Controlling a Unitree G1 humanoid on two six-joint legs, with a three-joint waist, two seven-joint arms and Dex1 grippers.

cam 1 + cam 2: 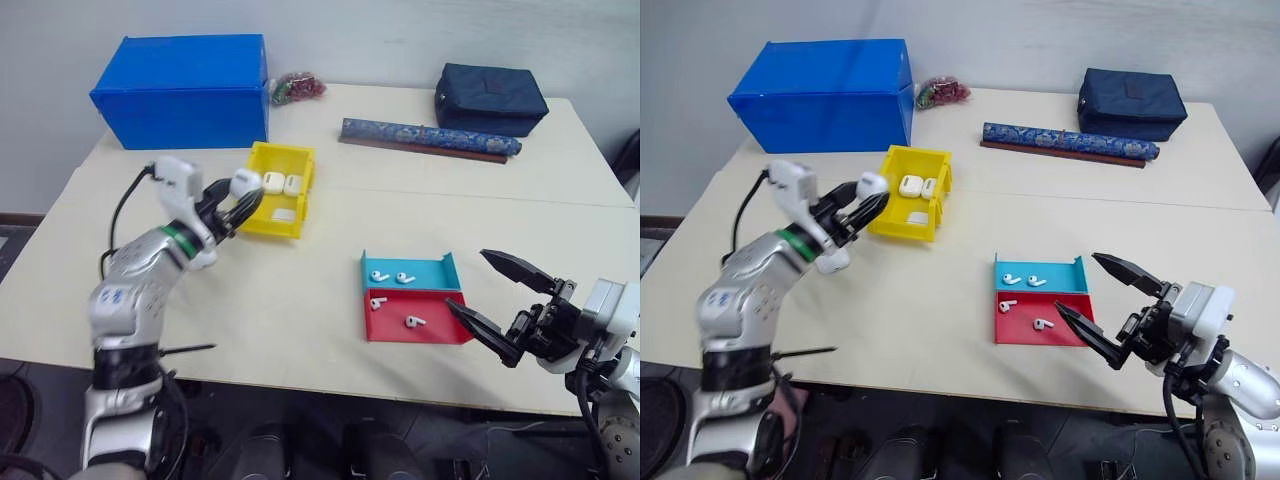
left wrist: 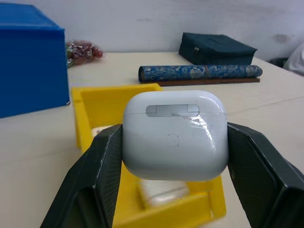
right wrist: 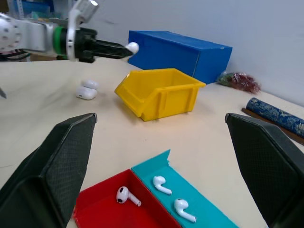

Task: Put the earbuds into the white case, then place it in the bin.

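We see the white case (image 2: 175,135) pinched shut-lidded in our left claw (image 1: 238,203), held just beside the yellow bin (image 1: 262,215), where other cases lie. Four earbuds (image 1: 392,277) rest in the teal and red trays (image 1: 440,325); our right claw (image 1: 497,297) gapes wide, empty, near them on the bench (image 1: 300,300)

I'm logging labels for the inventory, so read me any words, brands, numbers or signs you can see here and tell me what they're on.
No readable text in these pictures.
White case, shut in the left gripper: a blank grey hinge plate and a faint round button, no lettering.
Blue box, yellow bin, dark pouch: plain, no labels.
Blue roll: a printed pattern, too small to tell any characters.
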